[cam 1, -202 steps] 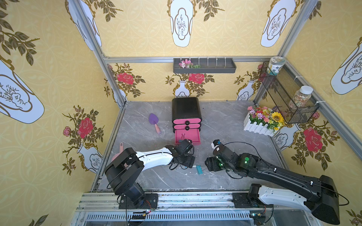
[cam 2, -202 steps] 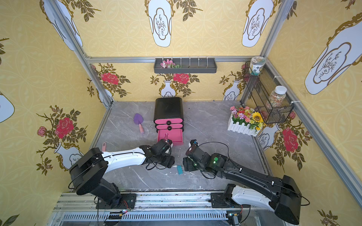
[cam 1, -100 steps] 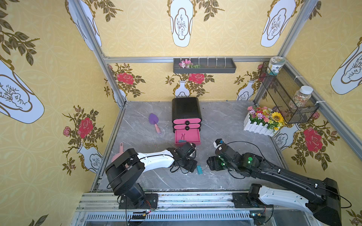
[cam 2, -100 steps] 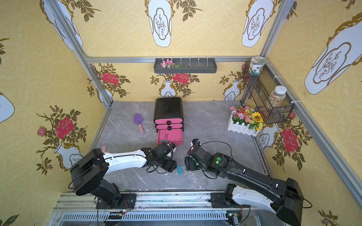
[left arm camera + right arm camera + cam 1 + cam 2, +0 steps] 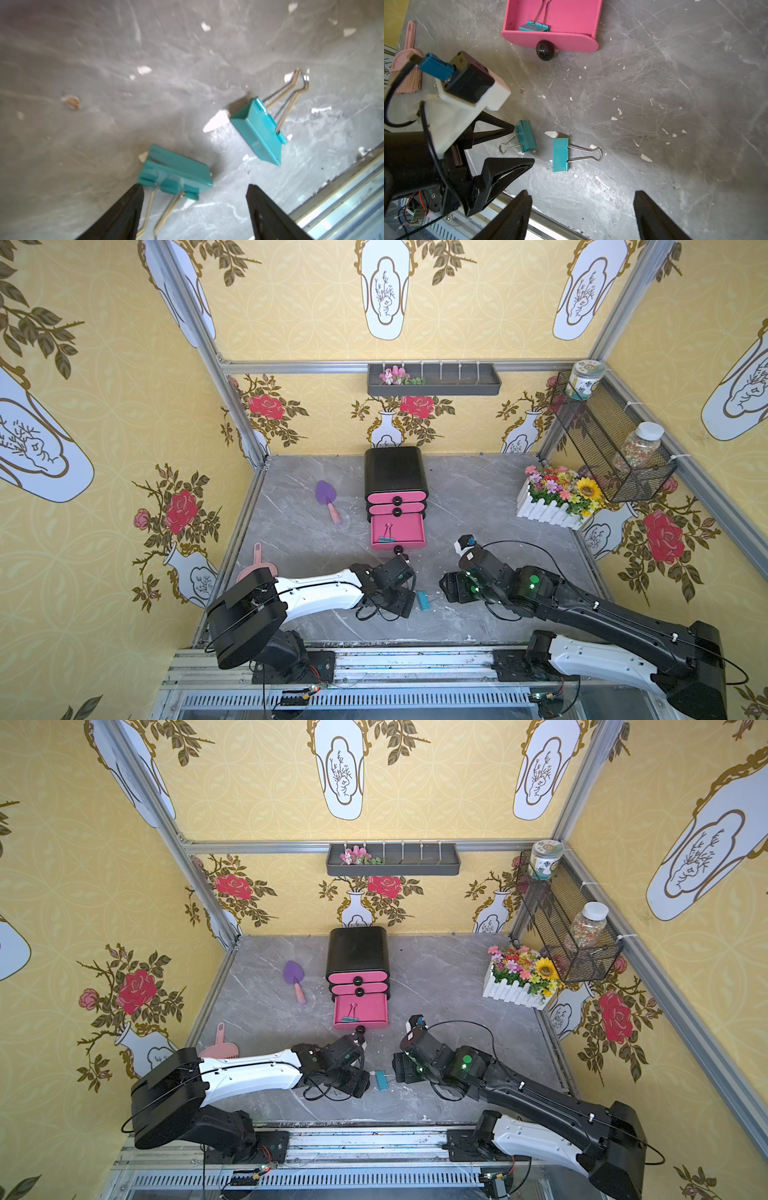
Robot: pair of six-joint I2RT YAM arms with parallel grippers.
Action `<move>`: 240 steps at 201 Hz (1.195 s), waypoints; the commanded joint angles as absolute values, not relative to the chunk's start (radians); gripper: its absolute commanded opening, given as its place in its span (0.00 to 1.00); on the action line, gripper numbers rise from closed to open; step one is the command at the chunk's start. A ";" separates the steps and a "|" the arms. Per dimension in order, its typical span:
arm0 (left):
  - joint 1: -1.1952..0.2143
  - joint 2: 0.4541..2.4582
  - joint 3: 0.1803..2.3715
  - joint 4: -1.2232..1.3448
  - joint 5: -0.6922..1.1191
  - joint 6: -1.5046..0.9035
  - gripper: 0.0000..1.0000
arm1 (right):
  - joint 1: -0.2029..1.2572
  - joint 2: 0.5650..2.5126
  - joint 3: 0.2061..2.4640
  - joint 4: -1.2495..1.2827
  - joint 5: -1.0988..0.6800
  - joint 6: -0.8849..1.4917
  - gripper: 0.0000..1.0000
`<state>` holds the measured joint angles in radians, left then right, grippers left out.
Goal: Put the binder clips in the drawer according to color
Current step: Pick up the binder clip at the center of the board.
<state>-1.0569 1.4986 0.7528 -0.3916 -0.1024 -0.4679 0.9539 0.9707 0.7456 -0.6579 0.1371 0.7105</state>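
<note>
Binder clip [image 5: 525, 138], teal, lies between the left gripper's [image 5: 194, 188] wide-open, empty fingers, a 2nd teal clip [image 5: 560, 154] just beside it; the right gripper [image 5: 581, 194] hovers open, empty.

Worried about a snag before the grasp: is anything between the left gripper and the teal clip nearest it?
Nothing visible. The left gripper is open with that teal clip at its fingertips; the second teal clip lies apart, beyond it.
</note>
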 commanded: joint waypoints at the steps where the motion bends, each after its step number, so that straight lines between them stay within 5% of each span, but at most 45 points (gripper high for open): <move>1: -1.080 1.546 0.769 -0.444 -0.143 -0.505 0.83 | 0.954 0.954 0.736 -0.642 0.142 0.724 0.81; 99: -1.098 1.498 0.835 -0.623 -0.346 -0.560 0.83 | 0.953 0.902 0.713 -0.646 0.147 0.734 0.81; 240: -1.122 1.646 0.907 -0.542 -0.282 -0.329 0.87 | 0.954 0.902 0.726 -0.663 0.159 0.734 0.81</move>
